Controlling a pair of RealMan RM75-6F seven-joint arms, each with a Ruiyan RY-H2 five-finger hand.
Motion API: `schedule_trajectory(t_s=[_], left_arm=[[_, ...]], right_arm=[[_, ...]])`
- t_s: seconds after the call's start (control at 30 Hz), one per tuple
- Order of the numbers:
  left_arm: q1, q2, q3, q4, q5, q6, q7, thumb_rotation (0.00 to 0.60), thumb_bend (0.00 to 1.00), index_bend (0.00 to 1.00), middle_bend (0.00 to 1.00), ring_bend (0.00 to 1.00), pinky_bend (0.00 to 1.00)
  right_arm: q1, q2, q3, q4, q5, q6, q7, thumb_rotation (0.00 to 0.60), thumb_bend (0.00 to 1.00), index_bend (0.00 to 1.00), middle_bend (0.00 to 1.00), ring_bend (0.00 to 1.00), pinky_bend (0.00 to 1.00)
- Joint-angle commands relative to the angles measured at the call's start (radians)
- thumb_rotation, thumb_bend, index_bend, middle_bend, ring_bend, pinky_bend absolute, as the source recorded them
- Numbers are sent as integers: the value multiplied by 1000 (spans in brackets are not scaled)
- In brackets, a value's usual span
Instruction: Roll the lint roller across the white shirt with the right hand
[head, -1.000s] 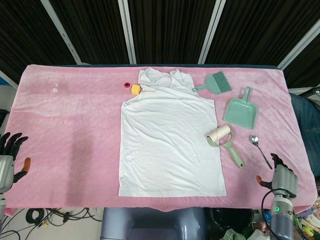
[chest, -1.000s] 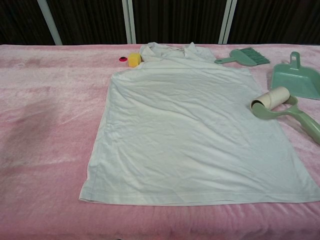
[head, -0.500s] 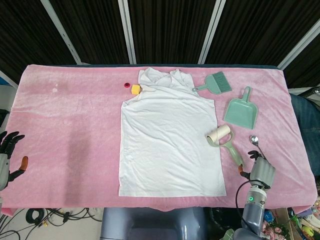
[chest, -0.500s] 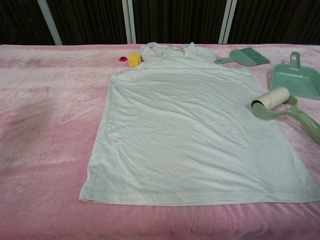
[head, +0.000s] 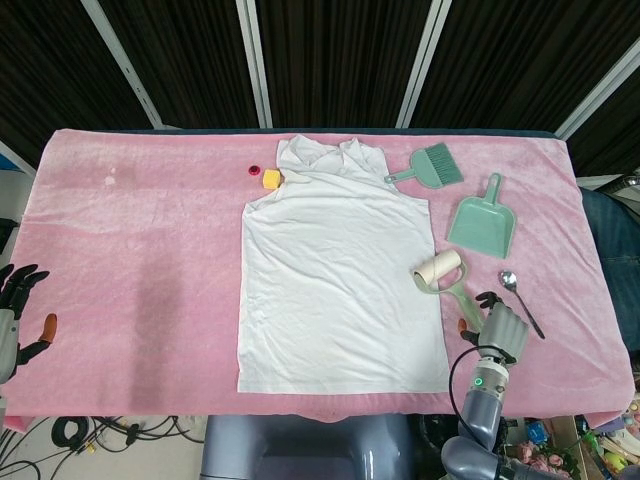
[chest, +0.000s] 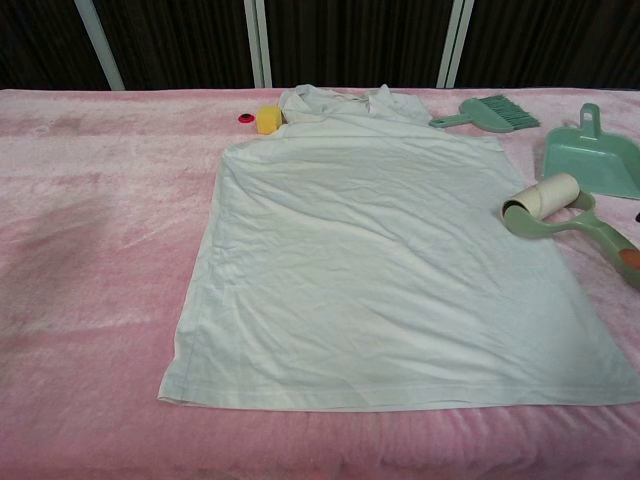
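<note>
- The white shirt (head: 340, 280) lies flat on the pink cloth-covered table (head: 140, 250), collar toward the far edge and hem toward the robot, with soft wrinkles across it.
- The lint roller (head: 447, 284) lies across the shirt's right edge; its pale roll sits at the shirt's edge and its green handle runs back toward the near right.
- The right hand (head: 499, 331) is over the near end of that handle, seen from the back in the head view. The handle's end is hidden under it, and an orange fingertip (chest: 629, 257) shows on the handle at the right edge of the chest view.
- Whether the fingers have wrapped the handle or only rest on it I cannot tell (the palm side is out of sight in both views).
- The left hand (head: 14, 312) is at the far left, off the near corner of the table, its dark fingers spread and holding nothing.
- A green dustpan (head: 481, 221) lies beyond the roller, and a green hand brush (head: 430, 167) lies beside the shirt's right shoulder.
- A metal spoon (head: 519, 297) lies just right of the right hand.
- A yellow block (head: 270, 178) and a small red cap (head: 253, 170) sit just left of the collar.
</note>
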Motion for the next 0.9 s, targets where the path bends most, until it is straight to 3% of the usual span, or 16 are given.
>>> schedule_trajectory(t_s=[0.03, 0.9], left_arm=[[2, 0, -1, 1, -1, -2, 0, 600, 424, 194, 147, 50, 49], [15, 0, -25, 4, -7, -12, -1, 600, 424, 193, 147, 50, 50]], right_arm=[[16, -19, 15, 33, 12, -22, -5, 600, 219, 409, 403, 426, 474], [64, -93, 74, 199, 59, -74, -30, 600, 255, 476, 473, 505, 561]])
